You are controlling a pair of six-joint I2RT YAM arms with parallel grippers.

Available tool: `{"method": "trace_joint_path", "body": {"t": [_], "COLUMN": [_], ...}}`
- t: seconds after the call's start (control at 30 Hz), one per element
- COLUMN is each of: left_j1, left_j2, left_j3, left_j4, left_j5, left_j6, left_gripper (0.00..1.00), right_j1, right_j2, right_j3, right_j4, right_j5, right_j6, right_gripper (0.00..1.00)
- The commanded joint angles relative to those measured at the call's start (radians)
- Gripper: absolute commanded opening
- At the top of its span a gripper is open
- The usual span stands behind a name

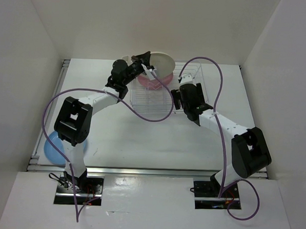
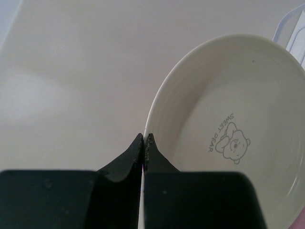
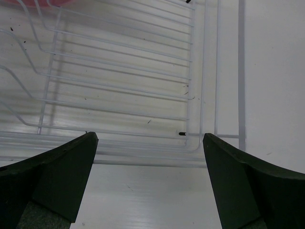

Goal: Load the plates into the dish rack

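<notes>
My left gripper (image 1: 148, 67) is shut on the rim of the cream plate (image 1: 163, 61), holding it on edge over the back of the dish rack (image 1: 143, 101). In the left wrist view the closed fingertips (image 2: 144, 138) pinch the rim of this plate (image 2: 228, 119), which has a small bear print inside. A pink plate (image 1: 155, 83) stands in the rack just below it. A sky blue plate (image 1: 54, 146) lies flat at the near left, partly under the left arm. My right gripper (image 1: 176, 91) hovers open at the rack's right side, with the rack wires (image 3: 119, 95) ahead of its jaws (image 3: 150, 138) and nothing between them.
White walls enclose the table on the left, back and right. A purple cable (image 1: 142, 115) loops across the rack's front edge, and another arcs above the right arm. A metal rail (image 1: 150, 172) runs along the near edge.
</notes>
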Motion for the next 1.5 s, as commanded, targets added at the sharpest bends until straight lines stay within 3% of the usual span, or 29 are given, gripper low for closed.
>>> {"method": "trace_joint_path", "body": {"t": [0.0,0.73,0.87,1.03,1.27,1.37,1.43,1.47], "left_j1": [0.002,0.013,0.013,0.002,-0.007,-0.007,-0.007,-0.007], "left_j2": [-0.003,0.098,0.098,0.089,0.098,0.098,0.098,0.098], "left_j3": [0.042,0.055,0.002,-0.107,-0.15,-0.15,-0.141,-0.141], "left_j4": [0.047,0.038,0.038,0.047,0.058,0.049,0.038,0.038], "left_j5": [0.027,0.036,0.012,-0.022,-0.042,-0.051,-0.06,-0.06], "left_j6": [0.047,0.06,0.037,-0.005,-0.055,-0.066,-0.093,-0.104], "left_gripper": [0.0,0.0,0.02,0.3,0.41,0.68,1.0,1.0], "right_j1": [-0.006,-0.006,-0.006,-0.006,-0.006,-0.006,-0.006,-0.006], "right_j2": [0.006,0.078,0.087,0.087,0.087,0.087,0.087,0.087], "right_j3": [0.036,0.059,0.059,0.059,0.059,0.059,0.059,0.059], "right_j4": [0.014,-0.006,-0.006,-0.006,-0.006,-0.006,-0.006,-0.006], "right_j5": [0.008,-0.012,-0.012,-0.012,-0.012,-0.012,-0.012,-0.012], "right_j6": [0.012,0.021,0.021,0.021,0.021,0.021,0.021,0.021], "right_gripper": [1.0,1.0,1.0,1.0,1.0,1.0,1.0,1.0]}}
